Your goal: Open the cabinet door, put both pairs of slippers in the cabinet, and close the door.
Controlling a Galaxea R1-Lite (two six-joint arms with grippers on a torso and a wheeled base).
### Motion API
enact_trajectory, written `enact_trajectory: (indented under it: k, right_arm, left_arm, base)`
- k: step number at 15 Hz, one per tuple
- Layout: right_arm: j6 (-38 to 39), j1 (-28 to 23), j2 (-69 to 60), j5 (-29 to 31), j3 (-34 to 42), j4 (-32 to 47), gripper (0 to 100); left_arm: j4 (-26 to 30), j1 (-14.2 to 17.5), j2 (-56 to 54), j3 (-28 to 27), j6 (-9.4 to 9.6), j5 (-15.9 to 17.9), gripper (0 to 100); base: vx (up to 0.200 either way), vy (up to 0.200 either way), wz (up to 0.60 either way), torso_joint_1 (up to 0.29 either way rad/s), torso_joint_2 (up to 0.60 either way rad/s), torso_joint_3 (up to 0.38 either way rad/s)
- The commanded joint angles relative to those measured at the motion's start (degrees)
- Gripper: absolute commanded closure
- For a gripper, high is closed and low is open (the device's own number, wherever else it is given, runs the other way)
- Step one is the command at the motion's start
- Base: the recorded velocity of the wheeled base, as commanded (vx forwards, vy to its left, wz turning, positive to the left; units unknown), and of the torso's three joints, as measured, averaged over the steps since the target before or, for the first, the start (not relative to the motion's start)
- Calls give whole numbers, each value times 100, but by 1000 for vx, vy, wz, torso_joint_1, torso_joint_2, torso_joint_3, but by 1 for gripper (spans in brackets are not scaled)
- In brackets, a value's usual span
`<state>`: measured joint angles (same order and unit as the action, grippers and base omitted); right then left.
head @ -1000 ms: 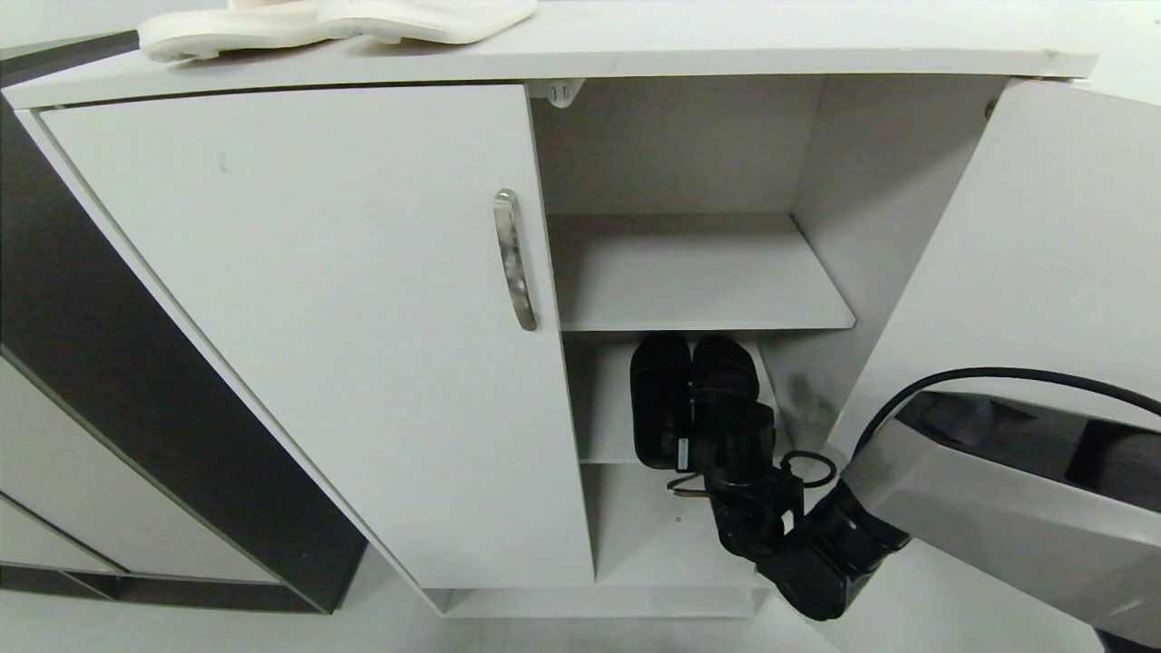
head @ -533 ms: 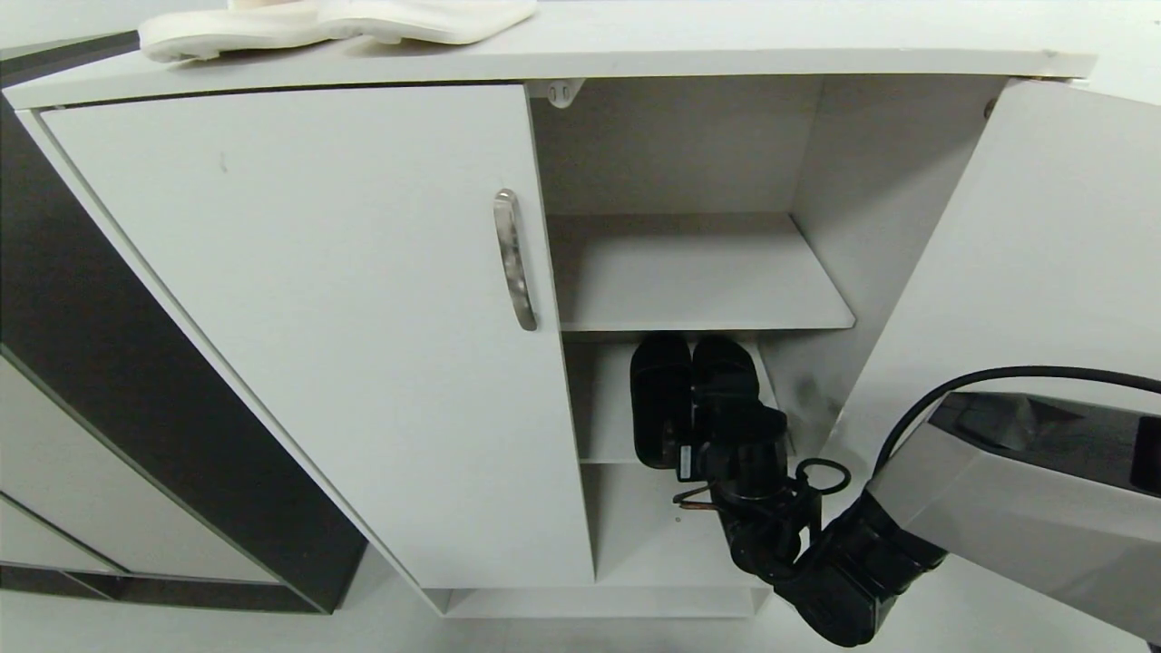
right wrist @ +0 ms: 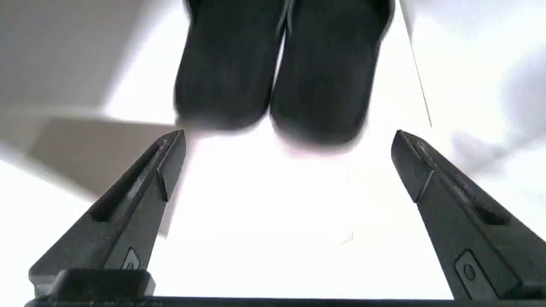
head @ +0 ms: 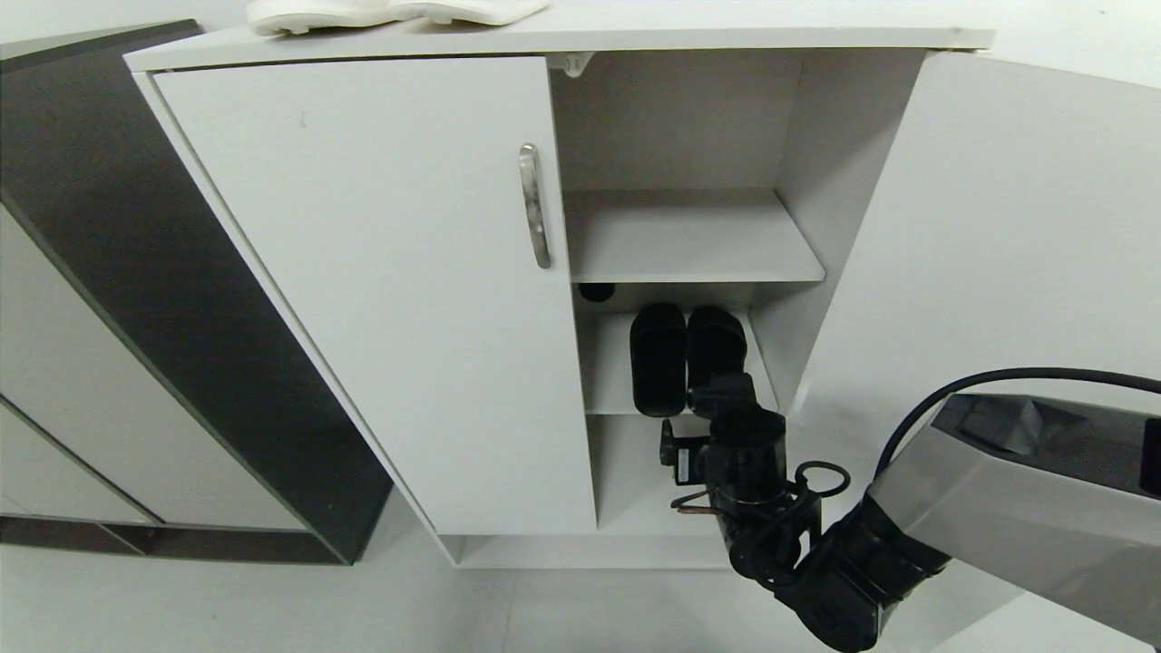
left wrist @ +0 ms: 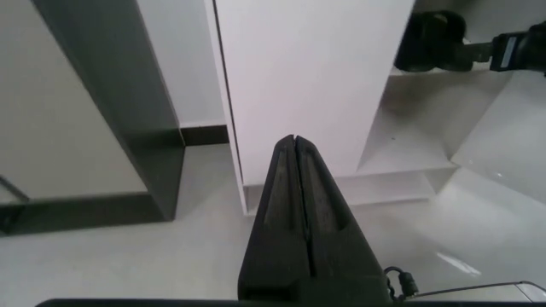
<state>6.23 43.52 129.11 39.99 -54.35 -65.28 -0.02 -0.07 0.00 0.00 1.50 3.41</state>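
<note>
Cabinet top (head: pixel 726 38) carries white slippers (head: pixel 390 11); black slippers (head: pixel 671 358) lie on its middle shelf (head: pixel 603 372), right gripper (right wrist: pixel 286 149) spread before them, left gripper (left wrist: pixel 294 170) closed.

Middle shelf (head: pixel 606 363): white board just ahead of the right gripper (right wrist: pixel 288 149); a pair of black slide slippers (head: pixel 687 358) lies side by side on it.
Cabinet top (head: pixel 726 36): flat white panel, well above that gripper; a pair of white slippers (head: pixel 390 11) rests on it.

Home-like entryway, white shoe cabinet (head: pixel 363 272), black slippers (head: pixel 658 363) shelved inside, pale floor (head: pixel 227 608)
</note>
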Motion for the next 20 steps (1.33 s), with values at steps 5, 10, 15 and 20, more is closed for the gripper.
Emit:
enact_trajectory:
  k: [5,10,15,20]
  right_arm:
    - [1,51,-44,9,144,-64,0]
    - [-113,34,0,1,152,-257,0]
    - [-113,34,-18,1,179,-266,0]
    - [-113,34,-18,9,231,-266,0]
  left_arm:
    - [-6,-1,0,0,-27,-86,100]
    - [-6,-1,9,0,-36,-95,100]
    - [-6,-1,9,0,-18,-78,100]
    - [-6,-1,9,0,-18,-78,100]
  base:
    - [0,0,0,0,0,0]
    - [0,0,0,0,0,0]
    - [0,0,0,0,1,17]
    - [0,0,0,1,4,178]
